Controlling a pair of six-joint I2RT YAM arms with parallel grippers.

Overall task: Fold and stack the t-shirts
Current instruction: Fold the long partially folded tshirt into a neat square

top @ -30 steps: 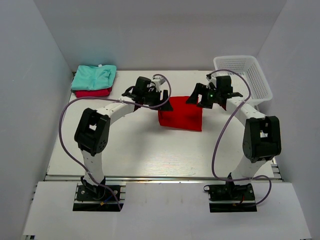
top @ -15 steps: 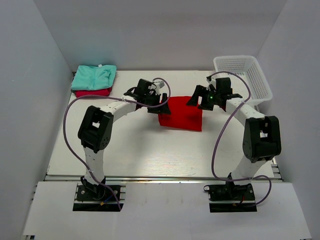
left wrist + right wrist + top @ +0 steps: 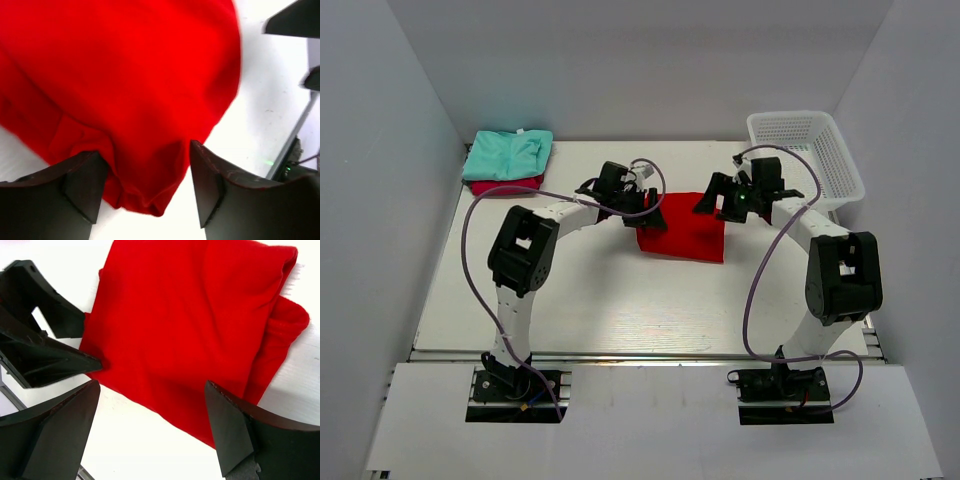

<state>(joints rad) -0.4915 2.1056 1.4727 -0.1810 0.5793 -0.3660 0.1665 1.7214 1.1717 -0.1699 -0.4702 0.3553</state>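
The left wrist camera is showing what the overhead view is hiding: the left gripper (image 3: 145, 187) is standing with its jaws apart on either side of a bunched corner of the folded bright red cloth t-shirt (image 3: 125, 75), the cloth filling the gap without being pinched flat. The right wrist camera is showing the right gripper (image 3: 150, 435) spread wide and holding nothing, hanging over the opposite edge of the red t-shirt, with the left gripper's black fingers (image 3: 47, 352) reaching in from the other side. From above, the red t-shirt is lying near the middle of the white table (image 3: 580, 300), between the two grippers. Compared with a second ago, the left arm's elbow is sitting further right and its gripper has edged in toward the shirt; the right arm and the shirt are lying as before. A folded mint-green cloth t-shirt (image 3: 508, 155) is resting on a crimson-pink cloth t-shirt (image 3: 506, 187) at the far left corner, well apart. A white plastic mesh basket (image 3: 807, 150) is sitting at the far right. From above, the left gripper's body is covering the shirt's corner.
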